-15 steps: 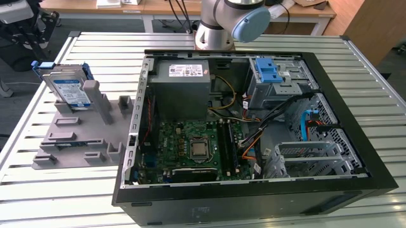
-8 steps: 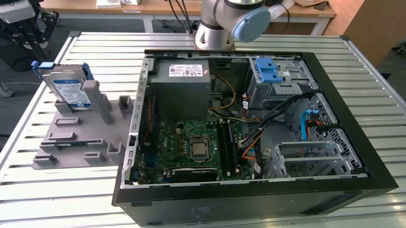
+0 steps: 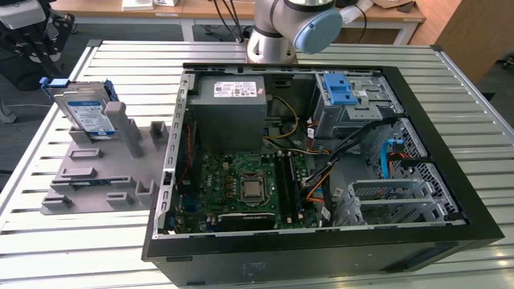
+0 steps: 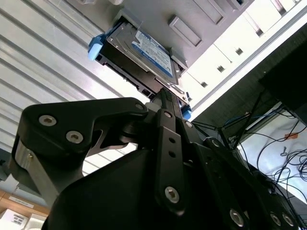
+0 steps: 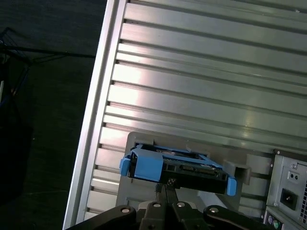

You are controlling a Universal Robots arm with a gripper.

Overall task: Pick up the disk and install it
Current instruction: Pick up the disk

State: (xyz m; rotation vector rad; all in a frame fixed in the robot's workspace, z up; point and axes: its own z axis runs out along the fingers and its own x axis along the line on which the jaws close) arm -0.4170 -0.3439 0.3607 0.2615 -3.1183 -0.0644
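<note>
The slatted table [image 3: 466, 78] carries an open computer case [image 3: 321, 259]. Just beside the case, at the exterior view's left, a grey holder [image 3: 88, 174] holds the disk [image 3: 86, 111] on edge (not yet picked up). In the first wrist view the gripper [image 5: 165, 189] hangs near the disk's end, pressed together and holding nothing. A sound grasp likely needs it spread and centred across the disk. The white-and-blue label [image 4: 153, 50] carries print that cannot be made out.

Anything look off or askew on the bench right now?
Nothing stands out. The disk stands on edge in the grey holder, blue frame intact, on the exterior view's left. The open computer case lies flat beside it, cables loose inside, nothing spilled. In the first wrist view the tool sits near the disk's edge.
</note>
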